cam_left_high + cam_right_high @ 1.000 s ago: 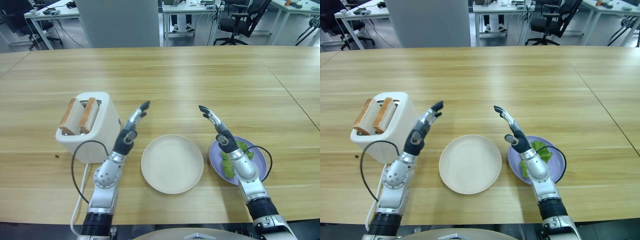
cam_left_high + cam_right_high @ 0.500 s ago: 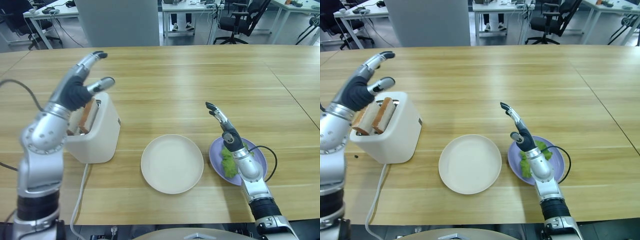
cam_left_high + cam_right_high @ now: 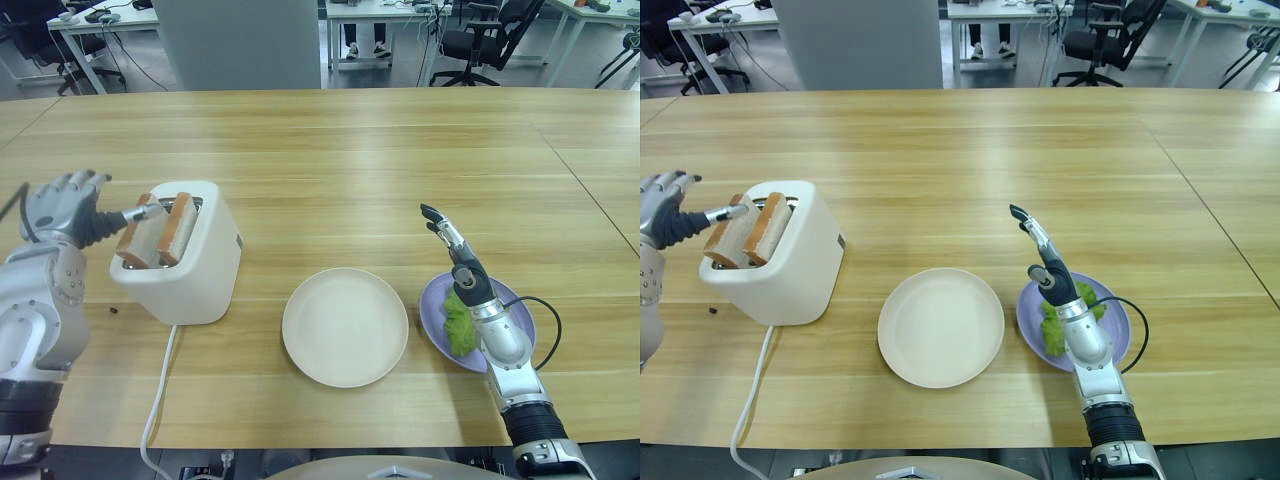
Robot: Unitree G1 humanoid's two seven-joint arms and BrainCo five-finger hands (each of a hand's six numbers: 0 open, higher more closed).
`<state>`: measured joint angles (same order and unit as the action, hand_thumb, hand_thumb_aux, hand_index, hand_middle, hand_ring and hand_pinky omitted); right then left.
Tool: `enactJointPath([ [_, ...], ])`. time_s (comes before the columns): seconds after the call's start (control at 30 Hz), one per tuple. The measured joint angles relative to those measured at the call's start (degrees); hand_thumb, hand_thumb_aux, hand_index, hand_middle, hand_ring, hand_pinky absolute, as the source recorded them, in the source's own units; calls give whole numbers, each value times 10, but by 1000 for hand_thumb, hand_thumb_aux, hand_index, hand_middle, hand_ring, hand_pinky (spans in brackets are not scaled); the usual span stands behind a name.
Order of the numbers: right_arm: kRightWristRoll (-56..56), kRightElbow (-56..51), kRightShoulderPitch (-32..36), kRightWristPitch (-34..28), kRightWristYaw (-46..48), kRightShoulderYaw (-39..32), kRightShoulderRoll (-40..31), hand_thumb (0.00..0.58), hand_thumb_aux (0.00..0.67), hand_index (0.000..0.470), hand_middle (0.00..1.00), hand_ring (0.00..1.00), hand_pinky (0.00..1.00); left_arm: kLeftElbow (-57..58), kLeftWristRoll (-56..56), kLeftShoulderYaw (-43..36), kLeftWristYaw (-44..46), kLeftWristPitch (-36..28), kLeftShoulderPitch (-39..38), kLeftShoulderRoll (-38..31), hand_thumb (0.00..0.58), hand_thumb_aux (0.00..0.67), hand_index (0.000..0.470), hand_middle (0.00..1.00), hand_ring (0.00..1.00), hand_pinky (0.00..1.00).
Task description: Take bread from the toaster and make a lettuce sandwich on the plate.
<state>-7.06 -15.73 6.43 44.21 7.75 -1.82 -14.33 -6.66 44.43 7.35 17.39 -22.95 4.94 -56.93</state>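
Note:
A white toaster [image 3: 195, 270] stands at the table's left with two bread slices [image 3: 160, 228] sticking up from its slots. My left hand [image 3: 68, 206] hovers just left of the toaster top, open, one fingertip close to the nearer slice. An empty cream plate [image 3: 345, 326] lies at the centre front. To its right, a purple plate [image 3: 518, 318] holds green lettuce [image 3: 456, 322]. My right hand [image 3: 460, 270] is open above that plate's left part, fingers pointing away from me.
The toaster's white cord [image 3: 158, 378] runs down to the table's front edge. A small dark speck [image 3: 113, 309] lies left of the toaster. Desks and office chairs [image 3: 470, 40] stand beyond the far edge.
My left hand moved across from the right of the toaster to its left side, level with the bread tops. The right hand shifted slightly right over the lettuce plate.

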Motion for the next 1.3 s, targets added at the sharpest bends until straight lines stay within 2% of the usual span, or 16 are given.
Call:
enactJointPath([
  [0.23,0,6,-1,-5,-3,1,0,0,0,0,0,0,0,-10,14,-3,45,-7,-27,-15,0,0,0,0,0,0],
  [0.27,0,6,-1,-6,-4,1,0,0,0,0,0,0,0,-12,14,-4,49,-8,-28,-15,96,58,40,0,0,0],
  [0.3,0,6,-1,-7,-4,1,0,0,0,0,0,0,0,-14,14,-5,53,-8,-29,-15,482,394,271,0,0,0],
  [0.33,0,7,-1,-7,-4,1,0,0,0,0,0,0,0,-19,14,-5,57,-10,-28,-15,482,394,271,0,0,0],
  [0.4,0,8,-1,-8,-4,1,0,0,0,0,0,0,0,-26,14,-5,58,-12,-27,-13,565,562,386,0,0,0],
  [0.43,0,9,-1,-9,-4,1,0,0,0,0,0,0,0,-27,14,-4,61,-12,-27,-11,565,562,386,0,0,0],
  [0.5,0,12,-2,-10,-4,1,0,0,0,0,0,0,0,-30,10,-6,64,-12,-26,2,580,670,460,0,0,0],
  [0.67,0,13,-4,-10,-4,1,-1,0,0,0,0,0,0,-45,-3,-2,54,-18,-10,43,580,670,460,0,0,0],
  [0.8,0,13,-5,-11,-4,1,-2,0,0,0,0,0,0,-71,-27,24,35,-24,14,82,580,670,460,263,263,263],
  [0.87,0,14,-5,-11,-4,1,-3,0,0,0,0,0,0,-91,-39,42,28,-25,29,93,580,670,460,278,278,278],
  [0.9,0,14,-5,-11,-4,1,-3,0,0,0,0,0,0,-99,-44,50,23,-25,37,95,580,670,460,518,518,518],
  [1.0,-2,17,-5,-11,-5,1,-4,0,0,0,0,0,0,-117,-55,72,4,-23,63,102,580,670,460,639,639,639],
  [1.03,-7,20,-5,-11,-6,1,-6,0,0,0,0,0,0,-122,-61,81,-4,-19,72,103,580,670,460,769,769,769],
  [1.1,-20,26,-5,-11,-11,2,-12,0,0,0,0,0,0,-130,-68,97,-17,-14,82,104,580,670,460,796,796,796],
  [1.13,-40,33,-5,-15,-16,3,-22,0,0,0,0,0,0,-132,-73,105,-29,-8,90,105,580,670,460,988,988,988],
  [1.3,-214,81,-7,-72,-54,18,-115,0,0,0,0,0,0,-136,-99,153,-80,38,130,103,580,670,460,1000,1000,1000],
])
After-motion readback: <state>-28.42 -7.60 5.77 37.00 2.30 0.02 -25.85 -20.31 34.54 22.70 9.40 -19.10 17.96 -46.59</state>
